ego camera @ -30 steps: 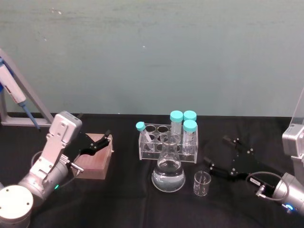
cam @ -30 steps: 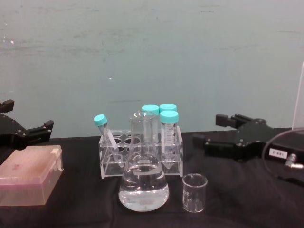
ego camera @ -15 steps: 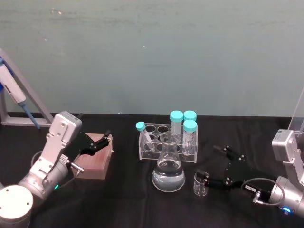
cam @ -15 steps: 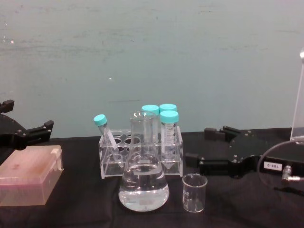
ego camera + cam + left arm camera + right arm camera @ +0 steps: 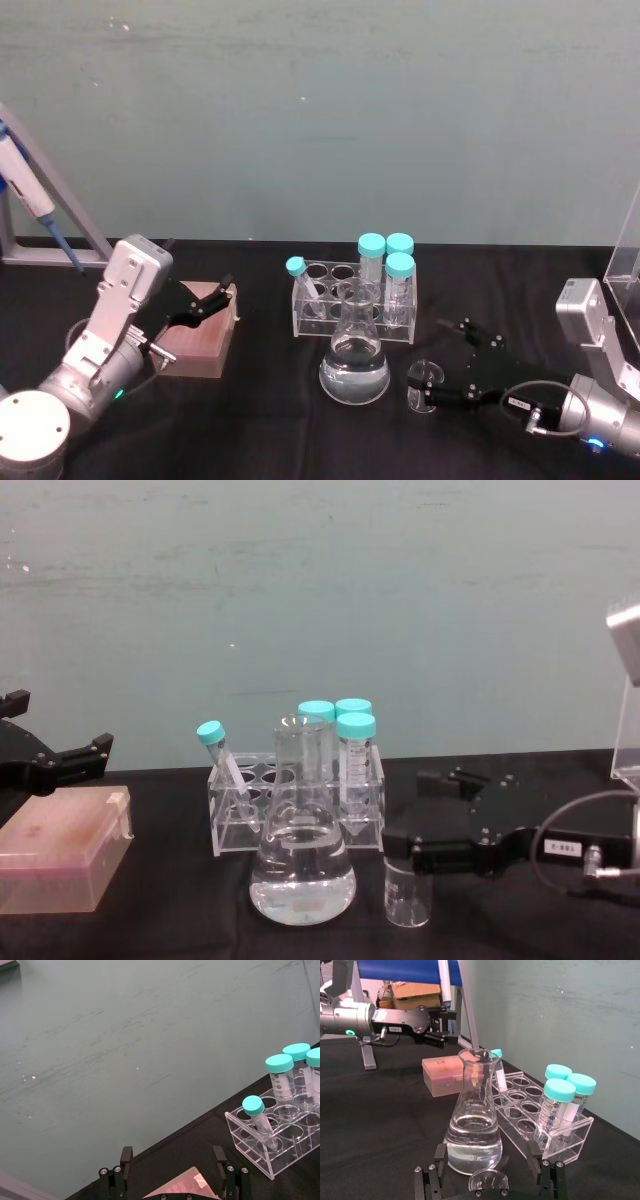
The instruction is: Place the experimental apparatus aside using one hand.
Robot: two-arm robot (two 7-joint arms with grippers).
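- We see a black table [image 5: 150, 935] with its things grouped near the middle of the front edge.
- A small empty beaker [image 5: 407, 902] stands upright nearest the front edge, its long axis vertical.
- A flask [image 5: 302, 875] part full of clear liquid stands just beside the beaker, toward the table's left edge. The two do not touch.
- Behind the flask sits a clear rack [image 5: 232, 825] holding four tubes [image 5: 355, 755] with teal caps, one of them leaning.
- The right gripper [image 5: 486, 1147] reaches in low from the table's right edge and lies level. Its fingers [image 5: 440, 1162] are spread wide to either side of the beaker's rim, with a gap on each side.
- The beaker thus lies straight ahead of this gripper, between its fingers, with the flask just beyond.
- The left gripper [image 5: 171, 1155] hangs with fingers spread over a pink box [image 5: 60, 855] near the left edge, well apart from the beaker. The right arm is far nearer.
- We judge that the next move calls for a pinch across the upright beaker, then a carry toward the right edge, away from the flask.
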